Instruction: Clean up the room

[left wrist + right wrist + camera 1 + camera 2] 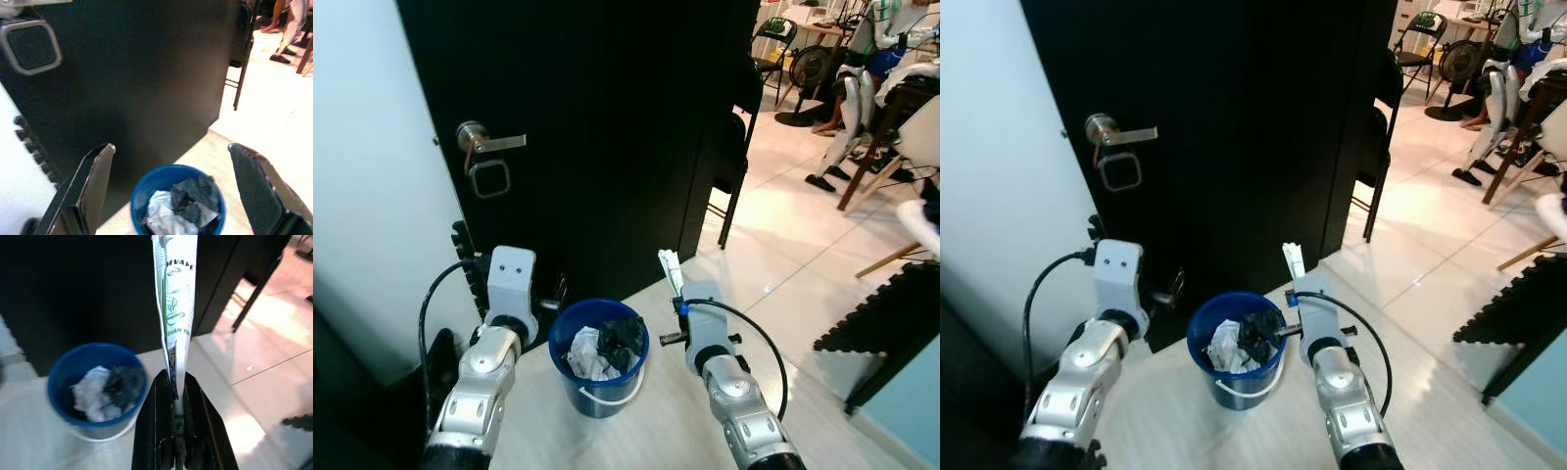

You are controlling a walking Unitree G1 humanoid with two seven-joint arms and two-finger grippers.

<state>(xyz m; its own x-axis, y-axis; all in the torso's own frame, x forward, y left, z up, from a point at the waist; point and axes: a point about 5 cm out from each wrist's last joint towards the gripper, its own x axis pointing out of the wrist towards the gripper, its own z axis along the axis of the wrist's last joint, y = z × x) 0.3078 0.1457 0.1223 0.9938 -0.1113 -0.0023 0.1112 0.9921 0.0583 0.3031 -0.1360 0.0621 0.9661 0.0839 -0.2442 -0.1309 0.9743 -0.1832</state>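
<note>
Landmark: round blue plastic bucket [599, 356] with white wire handle, standing on the pale tile floor [773, 255] right in front of the black door [597, 127]. Bucket holds crumpled white paper [588, 353] and a wad of black material [623, 337], white toward the left tool's side, black toward the right's.

Right tool [177, 382]: just right of the bucket, a bit above rim level, clenched on a flattened white paper wrapper with green print [176, 308]. Wrapper sticks up out of the fingers, pinched at its lower end, upright with a slight tilt. It is beside the bucket, not over the opening, not touching the rim.

Left tool [171, 186]: just left of the bucket, fingers spread wide, released, nothing between them. Left wrist view looks down past both fingers [93, 181] onto the bucket opening.

Around the bucket:
- Door directly behind it; silver lever handle [487, 142] up and to the left, a grey rounded-square ring [489, 179] hanging under the handle.
- White wall [372, 196] further left of the door.
- Black folding chair [734, 147] behind and right of the bucket, against the door's edge.
- Far back right: wooden furniture legs, a floor fan [815, 67], another folding chair [773, 41], a person's legs and feet [832, 122].
- Black ridged foam block [891, 313] on the floor well right of the bucket.
</note>
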